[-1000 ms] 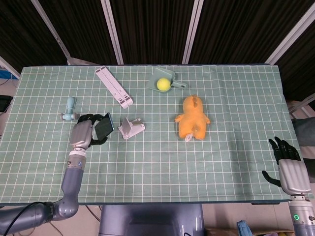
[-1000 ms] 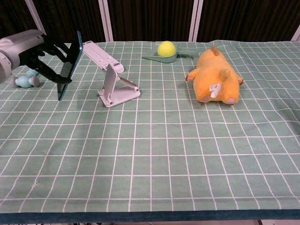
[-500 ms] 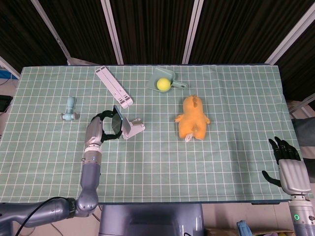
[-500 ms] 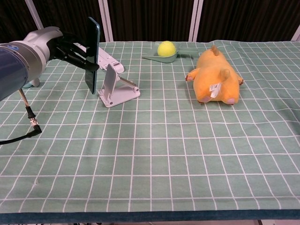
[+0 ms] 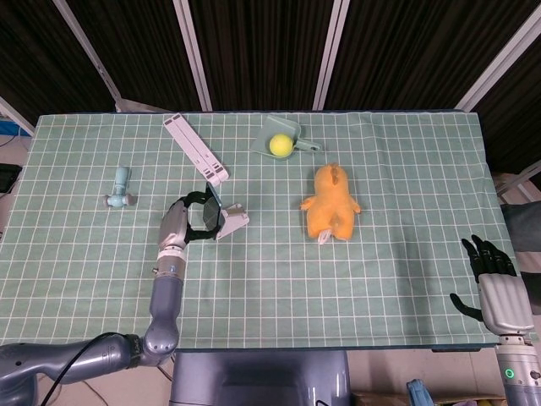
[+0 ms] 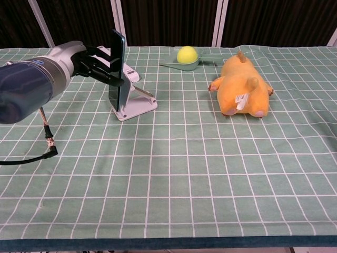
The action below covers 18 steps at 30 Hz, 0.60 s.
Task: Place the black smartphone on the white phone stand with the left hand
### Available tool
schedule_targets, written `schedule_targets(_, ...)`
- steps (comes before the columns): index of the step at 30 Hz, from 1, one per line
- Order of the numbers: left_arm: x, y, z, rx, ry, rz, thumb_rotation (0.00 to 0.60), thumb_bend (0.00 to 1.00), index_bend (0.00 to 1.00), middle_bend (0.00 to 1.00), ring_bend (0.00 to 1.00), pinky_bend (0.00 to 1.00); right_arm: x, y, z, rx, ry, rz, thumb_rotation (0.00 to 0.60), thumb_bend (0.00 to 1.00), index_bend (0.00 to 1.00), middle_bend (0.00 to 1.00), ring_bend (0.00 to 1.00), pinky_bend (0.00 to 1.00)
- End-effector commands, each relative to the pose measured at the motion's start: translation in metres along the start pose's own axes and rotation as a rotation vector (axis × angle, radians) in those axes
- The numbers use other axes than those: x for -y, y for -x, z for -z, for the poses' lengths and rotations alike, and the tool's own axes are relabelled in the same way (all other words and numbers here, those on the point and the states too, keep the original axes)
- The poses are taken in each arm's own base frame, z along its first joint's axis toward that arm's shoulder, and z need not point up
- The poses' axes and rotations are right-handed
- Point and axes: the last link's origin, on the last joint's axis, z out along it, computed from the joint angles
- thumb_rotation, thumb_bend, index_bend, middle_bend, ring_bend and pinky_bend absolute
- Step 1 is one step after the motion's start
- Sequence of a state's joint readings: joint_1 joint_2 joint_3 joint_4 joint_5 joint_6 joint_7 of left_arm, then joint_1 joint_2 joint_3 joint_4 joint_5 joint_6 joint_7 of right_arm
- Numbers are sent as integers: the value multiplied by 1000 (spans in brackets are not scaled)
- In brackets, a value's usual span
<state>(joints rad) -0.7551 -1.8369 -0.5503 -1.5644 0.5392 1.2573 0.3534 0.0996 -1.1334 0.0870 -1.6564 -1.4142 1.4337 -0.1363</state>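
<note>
Black smartphone (image 6: 116, 67) upright in left hand (image 6: 87, 62), against white phone stand (image 6: 134, 105)

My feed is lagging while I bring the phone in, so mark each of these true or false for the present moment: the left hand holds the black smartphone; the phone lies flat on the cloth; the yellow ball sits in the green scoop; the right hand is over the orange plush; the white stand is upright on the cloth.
1. The left hand holds the black smartphone. True.
2. The phone lies flat on the green checked tablecloth. False: it is held on edge, at the small white phone stand.
3. The yellow ball sits in the green scoop. True.
4. The right hand is over the orange plush toy. False: it is at the table's near right edge, far from the toy.
5. The stand is upright. True.
</note>
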Motion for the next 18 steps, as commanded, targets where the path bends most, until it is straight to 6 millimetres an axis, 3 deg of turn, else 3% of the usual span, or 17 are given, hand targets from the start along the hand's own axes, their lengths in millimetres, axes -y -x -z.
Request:
schedule_targets(1,-3,4,-3,3,6,0,600,314,460,517,121,106,0,0,0,0,0,0,600,299,5,0,0,126)
schedule_targets(18,7,14,-10,0,7,-55,600,314,452,514,121,106,0,0,0,0,1,1,600,299,5,0,0,126)
